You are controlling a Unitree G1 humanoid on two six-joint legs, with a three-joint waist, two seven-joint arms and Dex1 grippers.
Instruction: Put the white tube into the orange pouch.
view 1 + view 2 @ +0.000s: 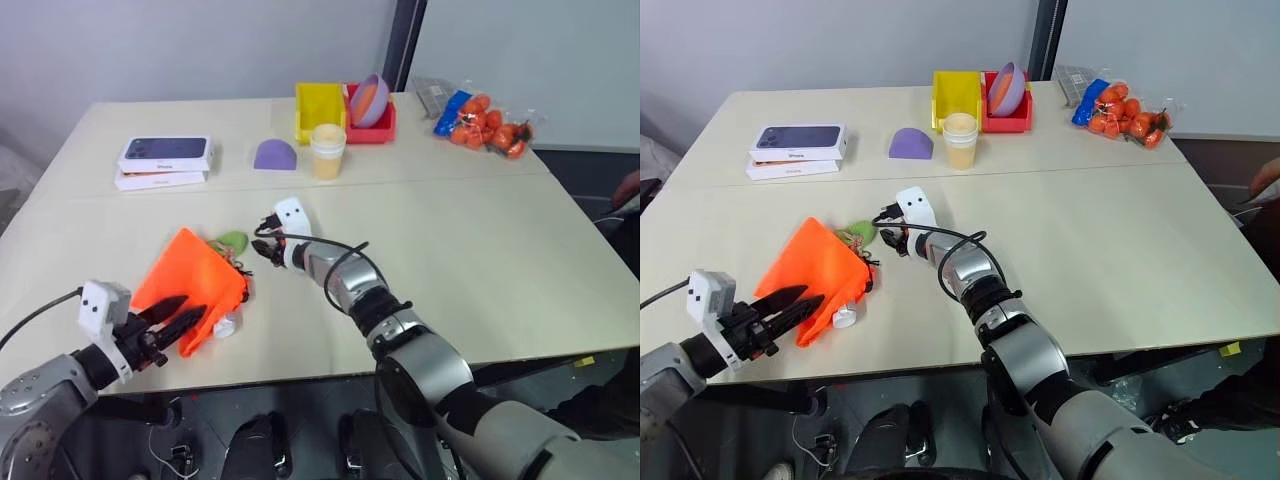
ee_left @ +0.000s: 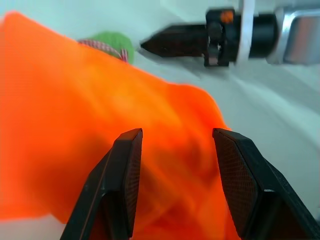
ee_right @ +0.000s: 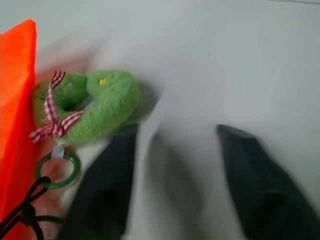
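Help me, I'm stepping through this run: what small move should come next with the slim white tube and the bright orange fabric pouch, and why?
Probably close the left gripper on the orange fabric pouch to steady it: its fingers stand apart at the near edge, where the slim white tube pokes out.

- Two stacked phone boxes (image 1: pixel 164 162) sit at the table's far left; small print runs along the top box's side, too tiny to read.
- Nothing else carries legible text.
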